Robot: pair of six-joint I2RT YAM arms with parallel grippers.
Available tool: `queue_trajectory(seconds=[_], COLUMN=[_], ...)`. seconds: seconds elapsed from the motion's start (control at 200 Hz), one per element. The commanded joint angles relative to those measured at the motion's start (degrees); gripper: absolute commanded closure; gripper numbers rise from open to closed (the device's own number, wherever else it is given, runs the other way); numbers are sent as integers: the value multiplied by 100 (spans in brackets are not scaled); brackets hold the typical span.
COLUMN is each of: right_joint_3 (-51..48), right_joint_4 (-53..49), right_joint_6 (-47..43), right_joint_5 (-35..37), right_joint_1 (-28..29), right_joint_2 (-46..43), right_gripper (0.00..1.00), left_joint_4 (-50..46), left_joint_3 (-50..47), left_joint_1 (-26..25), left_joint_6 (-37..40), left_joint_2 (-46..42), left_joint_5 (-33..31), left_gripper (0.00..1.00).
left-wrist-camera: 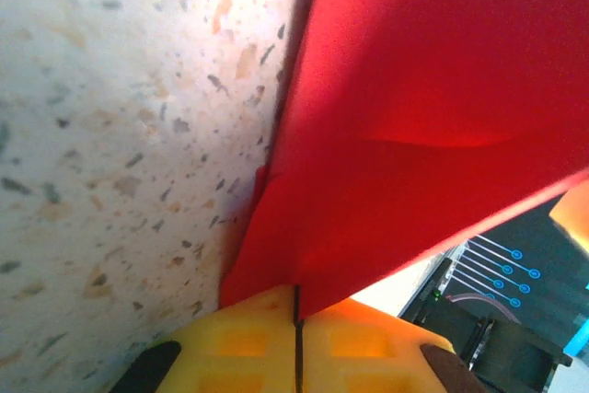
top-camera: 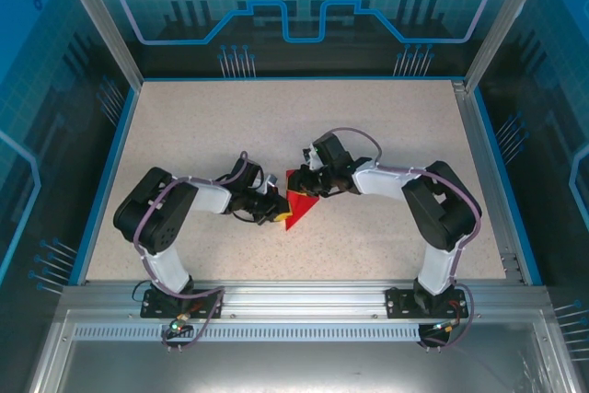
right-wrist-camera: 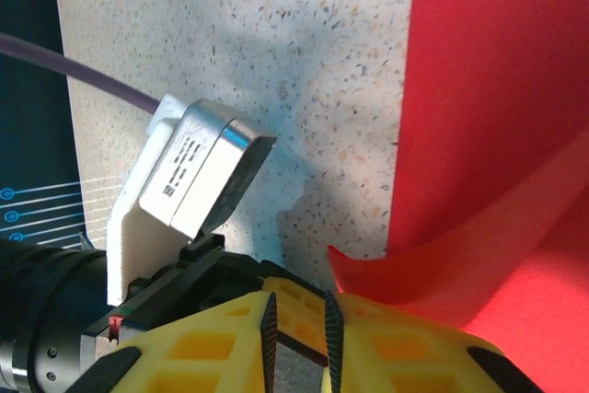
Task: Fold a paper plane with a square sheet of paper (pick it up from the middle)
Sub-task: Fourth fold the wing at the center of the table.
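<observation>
Left gripper (left-wrist-camera: 296, 306): yellow jaws closed on an edge of the red paper (left-wrist-camera: 414, 135), which fans out folded from the pinch. Right gripper (right-wrist-camera: 297, 324): jaws narrowly apart, and I see nothing between them; the paper's curled corner sits just beside one finger. The left wrist's camera housing (right-wrist-camera: 189, 181) crowds in close ahead. The paper lies mid-table (top-camera: 386, 126), between both wrists.

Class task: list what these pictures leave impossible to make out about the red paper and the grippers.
Top view: the square sheet of paper, folds too small, partly under the left gripper and right gripper.
Left wrist view: the sheet's outer edges, cut off by the frame.
Right wrist view: how far the sheet runs behind the right gripper's yellow finger.
</observation>
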Motion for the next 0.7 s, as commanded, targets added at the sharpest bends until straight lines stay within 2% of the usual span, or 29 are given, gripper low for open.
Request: queue_trajectory(seconds=[0.0, 0.695], right_joint_3=[204, 306], right_joint_4=[-43, -174], right_joint_6=[-23, -65], right_joint_5=[38, 188], right_joint_1=[135, -42], right_joint_2=[179, 497], right_gripper=[77, 77], left_joint_4=[-183, -216], left_joint_3=[50, 10], left_joint_1=[-62, -50], left_joint_6=[195, 193], left_joint_2=[327, 417], left_joint_5=[26, 60], left_gripper=[91, 90])
